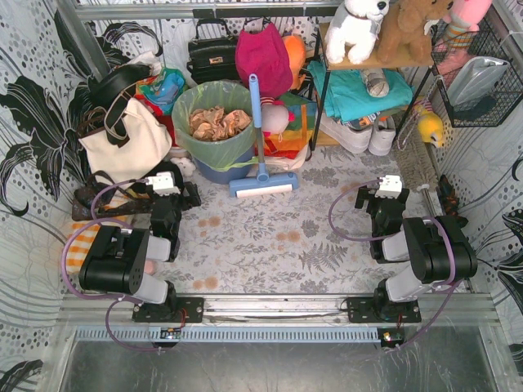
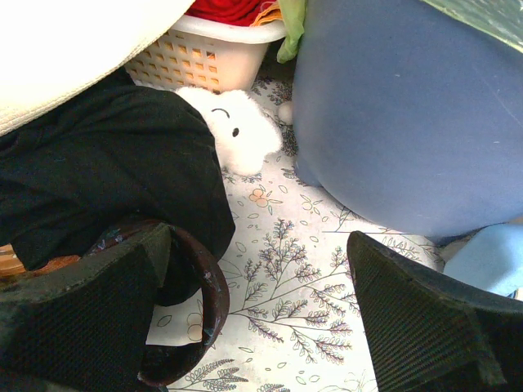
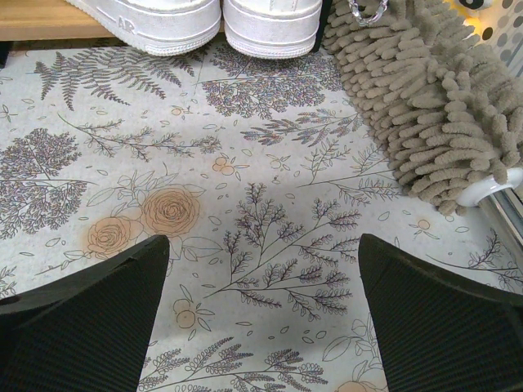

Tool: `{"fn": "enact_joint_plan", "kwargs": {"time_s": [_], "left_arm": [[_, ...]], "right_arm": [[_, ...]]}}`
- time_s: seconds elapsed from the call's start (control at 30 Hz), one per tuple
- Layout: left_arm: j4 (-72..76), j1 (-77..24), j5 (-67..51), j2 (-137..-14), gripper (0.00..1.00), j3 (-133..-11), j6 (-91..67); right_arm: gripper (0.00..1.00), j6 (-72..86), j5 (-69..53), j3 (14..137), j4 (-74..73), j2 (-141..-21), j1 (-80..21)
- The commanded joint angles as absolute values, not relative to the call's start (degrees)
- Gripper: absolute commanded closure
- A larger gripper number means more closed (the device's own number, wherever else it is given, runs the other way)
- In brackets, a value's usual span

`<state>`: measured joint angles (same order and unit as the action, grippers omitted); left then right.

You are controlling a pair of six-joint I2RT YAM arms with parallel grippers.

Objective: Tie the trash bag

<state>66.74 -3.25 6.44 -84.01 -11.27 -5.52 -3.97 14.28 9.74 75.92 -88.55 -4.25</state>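
The trash bag is thin light-green plastic lining the round blue-grey bin at the back middle, its mouth open over the rim, with crumpled tan paper inside. My left gripper hovers over the floral cloth, in front and left of the bin, open and empty. In the left wrist view my left gripper faces the bin's blue wall, with a sliver of green bag at the top right. My right gripper is open and empty at the right; the right wrist view shows only cloth between its fingers.
A cream tote bag with dark straps lies left of the bin. A blue squeegee leans at the bin's front right. A small white plush and dark strap lie by the left gripper. White sneakers and a tan mop head lie ahead of the right gripper.
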Motion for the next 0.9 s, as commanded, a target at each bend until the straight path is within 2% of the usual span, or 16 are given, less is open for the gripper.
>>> {"fn": "enact_joint_plan", "kwargs": {"time_s": [0.0,0.67,0.87], "left_arm": [[68.9,-2.9,6.1,-84.2,0.02,-12.4,-5.1],[69.0,-3.0,5.2,-84.0,0.02,-12.4,-4.4],[57.3,-4.8,8.3,-76.8,0.02,-15.7,-3.4]], "right_arm": [[0.03,-3.9,14.0,9.9,78.0,-88.6,-4.2],[0.03,-4.0,14.0,9.8,78.2,-88.6,-4.2],[0.03,-3.8,14.1,9.7,76.8,-86.7,-4.2]]}}
